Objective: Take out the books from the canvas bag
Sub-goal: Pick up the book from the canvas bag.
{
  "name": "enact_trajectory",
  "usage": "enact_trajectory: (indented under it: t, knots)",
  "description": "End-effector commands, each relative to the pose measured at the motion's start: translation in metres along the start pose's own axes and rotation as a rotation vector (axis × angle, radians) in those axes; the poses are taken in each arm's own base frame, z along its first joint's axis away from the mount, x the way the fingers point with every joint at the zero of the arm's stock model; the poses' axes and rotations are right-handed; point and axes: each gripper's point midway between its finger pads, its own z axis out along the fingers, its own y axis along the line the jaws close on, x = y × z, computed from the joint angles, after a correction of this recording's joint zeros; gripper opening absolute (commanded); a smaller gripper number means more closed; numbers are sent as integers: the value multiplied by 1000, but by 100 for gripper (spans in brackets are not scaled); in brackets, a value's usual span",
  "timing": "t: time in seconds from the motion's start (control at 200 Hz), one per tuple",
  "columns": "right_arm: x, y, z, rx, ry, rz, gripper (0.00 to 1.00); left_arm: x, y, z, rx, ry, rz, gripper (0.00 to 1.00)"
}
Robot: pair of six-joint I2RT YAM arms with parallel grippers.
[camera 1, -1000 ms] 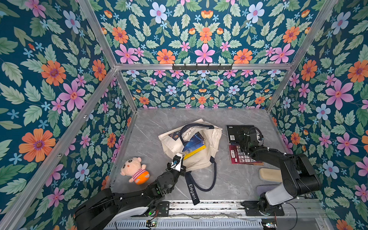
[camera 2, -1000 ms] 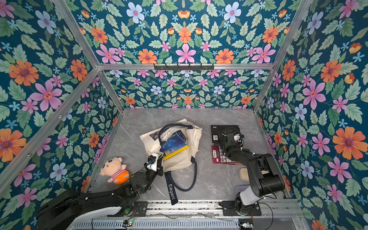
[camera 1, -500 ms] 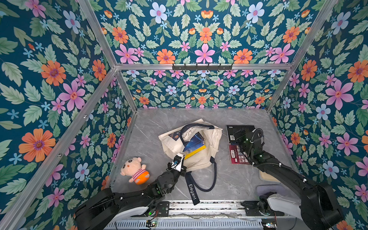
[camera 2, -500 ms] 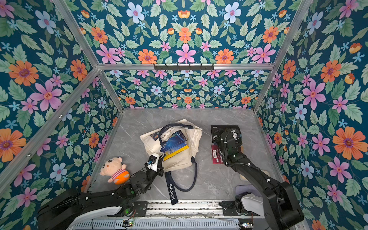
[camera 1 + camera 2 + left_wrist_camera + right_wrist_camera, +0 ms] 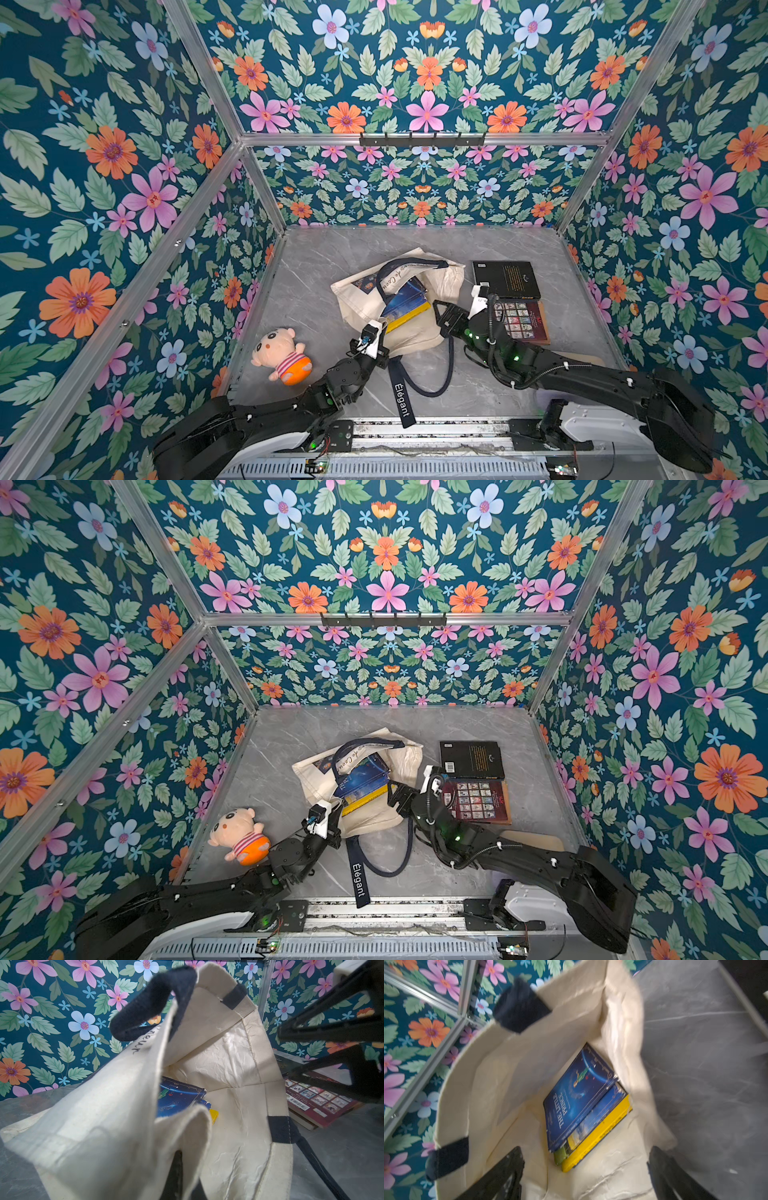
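Left hand pinching canvas bag rim, right hand spread at bag mouth

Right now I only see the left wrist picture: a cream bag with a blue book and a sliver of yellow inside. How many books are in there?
Observer: The right wrist view looks down into the canvas bag. At least three are stacked there: a blue book titled The Little Prince on top, a landscape-cover book under it, and a yellow book lowest.
Operator: Is there anything around the bag that I can't see?
Observer: Yes. A pink plush doll lies to the left of the bag, apart from it. It shows in both top views.
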Motion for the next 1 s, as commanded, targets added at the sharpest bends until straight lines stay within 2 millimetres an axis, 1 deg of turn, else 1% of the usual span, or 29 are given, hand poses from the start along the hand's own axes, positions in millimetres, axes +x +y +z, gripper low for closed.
enact_trajectory:
  t: [0.0, 0.095, 0.27, 0.415, 0.435, 0.44, 0.45, 0.585, 0.705, 0.92, 0.995]
  knots:
    - [9, 19, 12, -53, -6, 25, 91, -12, -3, 0, 21, -45, -20, 0]
    - [25, 25, 27, -82, 35, 59, 88, -12, -4, -1, 26, -47, -20, 0]
    - [45, 36, 50, -97, 86, 69, 84, -13, -5, -1, 33, -50, -23, 0]
    - [60, 42, 74, -92, 114, 81, 82, -13, -7, -1, 42, -51, -25, 0]
    - [58, 45, 76, -99, 113, 93, 82, -13, -7, -1, 44, -49, -24, 0]
    - [63, 41, 79, -89, 123, 89, 82, -13, -7, -1, 44, -49, -24, 0]
    - [67, 38, 82, -80, 127, 87, 81, -13, -7, -1, 45, -50, -24, 0]
    - [81, 33, 102, -61, 144, 106, 78, -13, -8, -1, 51, -51, -25, 0]
    - [85, 31, 117, -52, 146, 111, 75, -14, -9, -1, 56, -53, -27, 0]
    - [77, 27, 136, -43, 128, 110, 66, -13, -11, -1, 64, -51, -27, 0]
    - [77, 22, 144, -39, 136, 118, 61, -13, -12, 0, 68, -49, -25, 0]
